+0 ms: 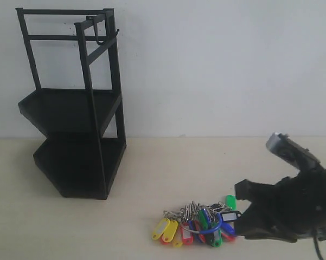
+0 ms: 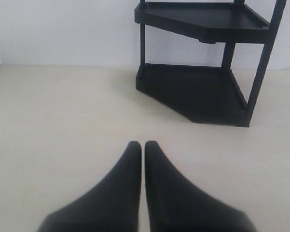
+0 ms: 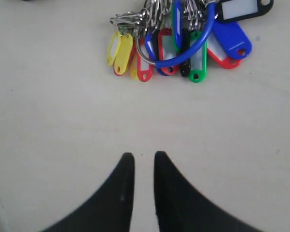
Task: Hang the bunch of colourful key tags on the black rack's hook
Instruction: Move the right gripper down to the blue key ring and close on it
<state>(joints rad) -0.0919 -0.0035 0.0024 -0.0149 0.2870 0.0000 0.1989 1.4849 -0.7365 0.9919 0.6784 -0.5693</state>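
The colourful key tag bunch (image 1: 198,225) lies flat on the pale table near its front edge, with yellow, red, green, blue and black tags, metal rings and a blue loop. In the right wrist view the bunch (image 3: 183,43) lies well ahead of my right gripper (image 3: 144,157), whose fingers stand a narrow gap apart with nothing between them. From outside, that right gripper (image 1: 244,214) hovers just right of the tags. The black rack (image 1: 70,108) stands at the back left, and its hook (image 1: 100,37) hangs from the top bar. My left gripper (image 2: 143,144) is shut and empty, facing the rack (image 2: 198,92).
A white wall runs behind the table. Bare tabletop lies between the rack and the tags. The left arm does not show in the exterior view. The rack's two shelves hold nothing.
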